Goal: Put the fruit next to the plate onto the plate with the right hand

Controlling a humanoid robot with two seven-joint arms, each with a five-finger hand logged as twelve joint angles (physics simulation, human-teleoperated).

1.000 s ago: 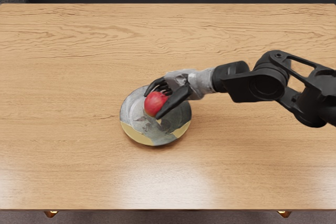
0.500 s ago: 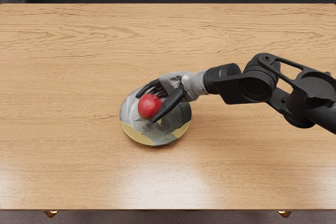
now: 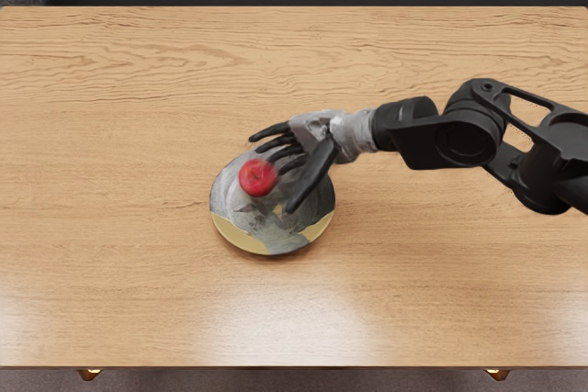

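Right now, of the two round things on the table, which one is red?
The small fruit on the plate: it is red and ball-shaped, whereas the plate is flat, silvery and wider.

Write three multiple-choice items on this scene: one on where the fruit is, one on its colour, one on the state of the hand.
1. Where is the apple?
A) on the plate
B) beside the plate
C) gripped in the hand

2. What colour is the apple?
A) green
B) red
C) yellow

3. How are the fingers of the right hand?
A) curled around the apple
B) fisted, empty
C) spread open

Answers:
1 A: it lies within the plate's rim.
2 B: its skin is plainly red.
3 C: the fingers splay beside the apple without closing on it.
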